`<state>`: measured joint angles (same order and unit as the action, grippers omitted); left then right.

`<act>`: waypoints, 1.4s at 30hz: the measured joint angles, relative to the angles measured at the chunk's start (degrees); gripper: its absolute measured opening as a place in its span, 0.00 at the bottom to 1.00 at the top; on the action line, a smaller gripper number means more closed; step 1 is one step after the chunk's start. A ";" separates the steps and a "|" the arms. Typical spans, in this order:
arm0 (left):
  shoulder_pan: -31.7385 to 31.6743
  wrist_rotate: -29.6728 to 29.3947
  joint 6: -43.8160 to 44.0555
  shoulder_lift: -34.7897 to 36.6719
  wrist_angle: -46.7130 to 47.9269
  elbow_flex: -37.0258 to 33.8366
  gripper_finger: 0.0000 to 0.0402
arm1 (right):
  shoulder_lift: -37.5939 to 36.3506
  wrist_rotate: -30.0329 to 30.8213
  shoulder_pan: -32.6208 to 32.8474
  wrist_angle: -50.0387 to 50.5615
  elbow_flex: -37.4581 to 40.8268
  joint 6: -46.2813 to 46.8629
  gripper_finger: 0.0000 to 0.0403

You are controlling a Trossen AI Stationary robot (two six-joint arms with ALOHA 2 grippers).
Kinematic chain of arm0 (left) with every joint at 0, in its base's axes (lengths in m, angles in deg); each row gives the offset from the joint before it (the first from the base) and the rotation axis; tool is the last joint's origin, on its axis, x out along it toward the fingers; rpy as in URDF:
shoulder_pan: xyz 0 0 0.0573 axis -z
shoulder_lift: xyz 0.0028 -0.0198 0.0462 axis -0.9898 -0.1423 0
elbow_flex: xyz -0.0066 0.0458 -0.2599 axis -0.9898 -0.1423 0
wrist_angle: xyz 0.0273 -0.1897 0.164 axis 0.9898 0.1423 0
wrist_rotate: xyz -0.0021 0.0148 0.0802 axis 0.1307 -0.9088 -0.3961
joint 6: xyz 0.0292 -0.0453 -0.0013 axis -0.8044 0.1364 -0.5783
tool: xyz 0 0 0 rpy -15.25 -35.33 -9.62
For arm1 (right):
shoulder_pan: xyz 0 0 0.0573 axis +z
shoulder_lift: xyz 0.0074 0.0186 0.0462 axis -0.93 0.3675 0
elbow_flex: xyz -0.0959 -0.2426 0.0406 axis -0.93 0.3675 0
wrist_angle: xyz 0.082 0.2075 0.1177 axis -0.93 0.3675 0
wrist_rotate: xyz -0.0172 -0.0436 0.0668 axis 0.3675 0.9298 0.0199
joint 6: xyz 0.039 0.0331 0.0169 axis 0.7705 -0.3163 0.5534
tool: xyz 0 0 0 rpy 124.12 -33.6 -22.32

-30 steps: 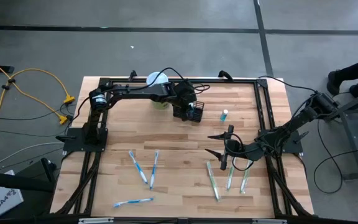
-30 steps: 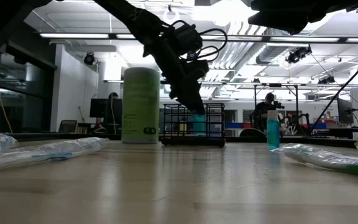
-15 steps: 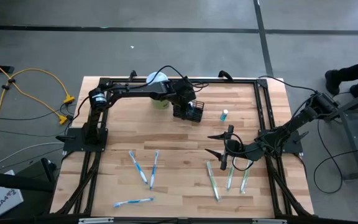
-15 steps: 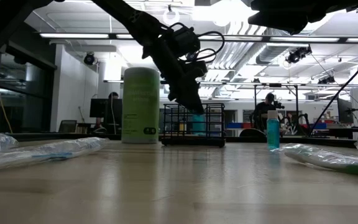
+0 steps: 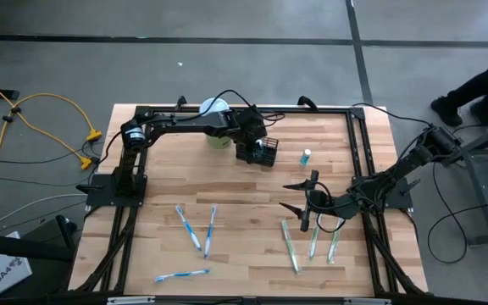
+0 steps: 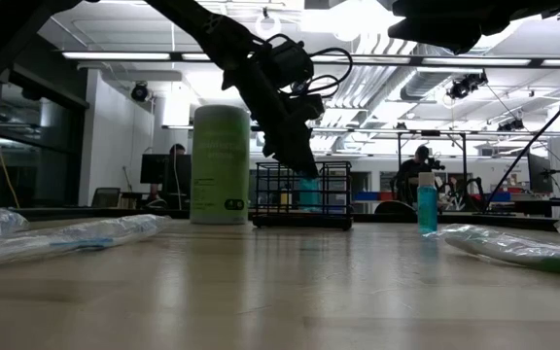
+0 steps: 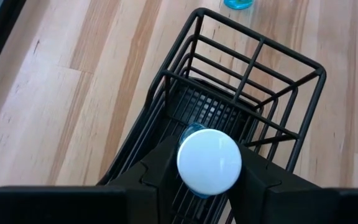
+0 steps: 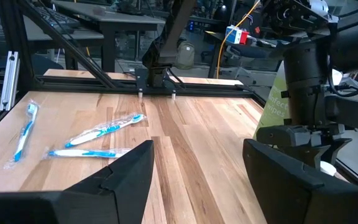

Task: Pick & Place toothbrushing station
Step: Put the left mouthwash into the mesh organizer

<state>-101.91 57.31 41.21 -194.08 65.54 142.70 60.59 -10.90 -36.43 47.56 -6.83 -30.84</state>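
The left gripper (image 7: 209, 186), clamped on a white-capped bottle (image 7: 209, 163), reached into the basket (image 7: 241, 106), beside the canister (image 6: 220, 163).

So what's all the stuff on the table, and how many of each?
Black wire-mesh basket: one, far middle of table.
Pale green canister with white lid: one, beside the basket, far side.
Small blue bottle with white cap: one, held inside the basket.
Second small blue bottle: one, standing right of the basket.
Blue wrapped toothbrushes: three, near left.
Green wrapped toothbrushes: three, near right.
Wooden table: one, light brown.
Left gripper: shut on the capped bottle, fingertips inside the basket.
Right gripper: open, hovering above the green toothbrushes.
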 joint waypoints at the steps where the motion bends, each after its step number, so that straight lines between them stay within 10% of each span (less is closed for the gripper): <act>1: 0.01 0.00 0.00 0.00 0.00 0.00 0.28 | 0.00 0.00 -0.01 0.01 0.00 0.00 0.59; 42: 0.70 -0.03 1.21 0.00 -1.68 -0.07 0.32 | 0.00 -0.04 -0.02 0.15 0.00 0.00 0.59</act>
<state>-101.21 57.28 42.42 -194.08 63.85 142.63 60.59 -10.94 -36.45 47.71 -6.83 -30.84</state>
